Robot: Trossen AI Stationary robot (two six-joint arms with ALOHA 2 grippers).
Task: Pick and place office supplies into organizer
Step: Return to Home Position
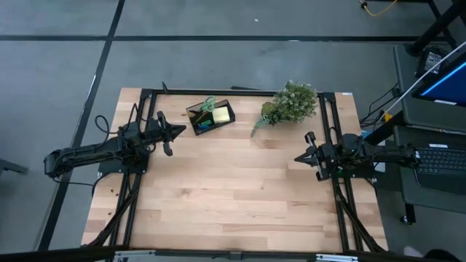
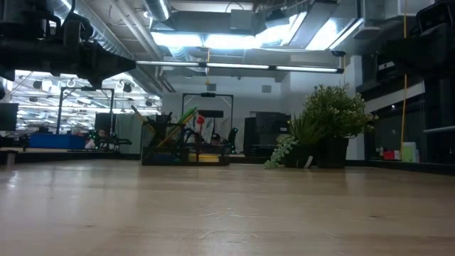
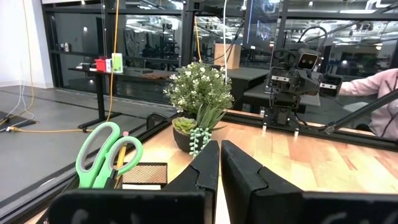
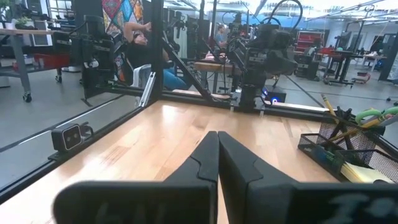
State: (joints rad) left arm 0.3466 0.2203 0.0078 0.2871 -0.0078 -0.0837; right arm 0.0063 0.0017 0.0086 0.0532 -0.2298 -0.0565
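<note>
Organizer (image 3: 144, 174) holds upright green-handled scissors (image 3: 99, 177). Left gripper (image 3: 219, 146) (clenched empty, like the right gripper (image 4: 217, 134)) hovers near; a low swing could snag them.

Grey concrete floor (image 1: 218, 65), ceiling strip lights (image 2: 213, 39), glass partitions (image 3: 74, 56)

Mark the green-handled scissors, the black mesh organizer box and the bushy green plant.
green-handled scissors (image 3: 87, 171): left wrist view, rim of the large handle loop.
black mesh organizer box (image 4: 313, 149): right wrist view, its mesh wall.
bushy green plant (image 1: 295, 100): high view, middle of the foliage.
</note>
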